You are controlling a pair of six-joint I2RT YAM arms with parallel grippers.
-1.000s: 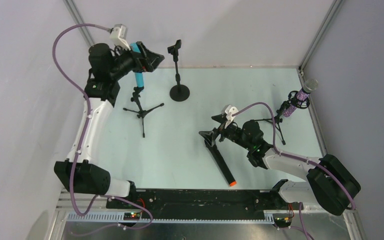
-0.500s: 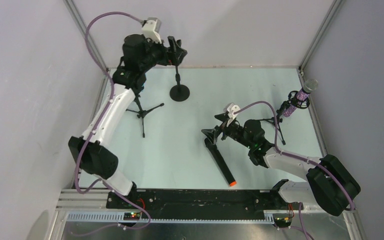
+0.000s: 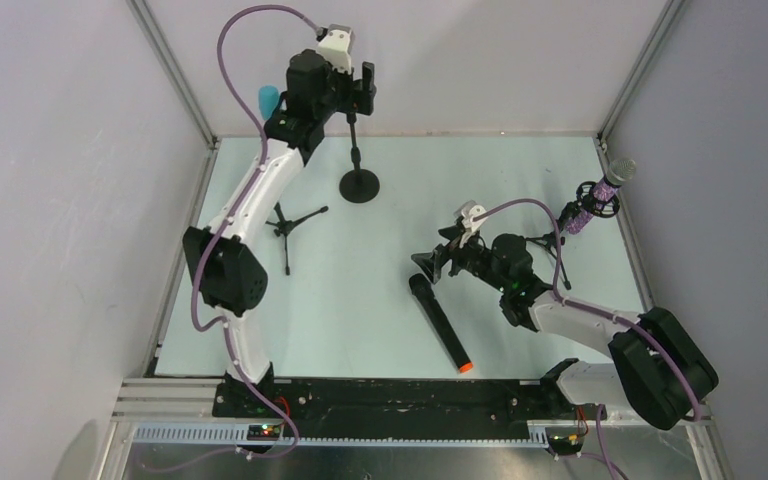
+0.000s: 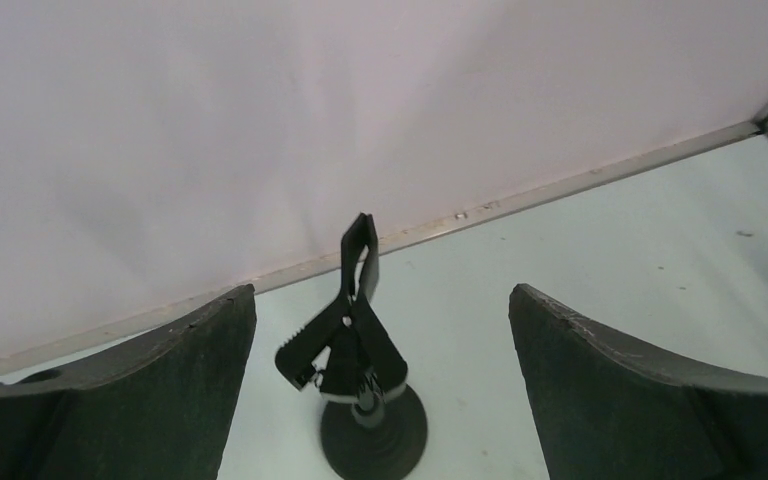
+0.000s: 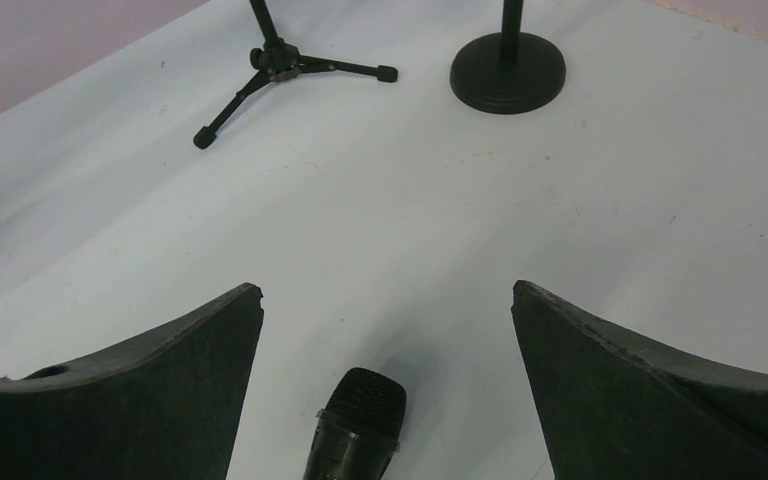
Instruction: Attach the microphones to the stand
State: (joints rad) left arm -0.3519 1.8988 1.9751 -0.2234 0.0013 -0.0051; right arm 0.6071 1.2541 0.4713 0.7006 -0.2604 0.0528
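The black microphone (image 3: 442, 325) with an orange end lies flat on the table. Its mesh head (image 5: 365, 395) shows low between the fingers of my right gripper (image 5: 388, 290), which hovers open just above and behind it (image 3: 436, 252). My left gripper (image 3: 358, 88) is raised at the back wall, open. It faces the black spring clip (image 4: 352, 325) on top of the round-base stand (image 3: 359, 185); the clip sits ahead, between the fingers and untouched. The cyan microphone (image 3: 268, 98) peeks out behind the left arm above the tripod stand (image 3: 285, 222). The purple microphone (image 3: 605, 188) sits clipped in the right tripod stand.
The back wall stands close behind the round-base stand, with side walls at left and right. The tripod's legs (image 5: 280, 65) and the round base (image 5: 507, 70) lie ahead of the right gripper. The right stand's legs (image 3: 555, 250) spread beside the right arm.
The left arm has swung right, away from the cyan microphone on its tripod, to the round-base stand's clip. The right gripper has drawn back a little, uncovering the black microphone's head.
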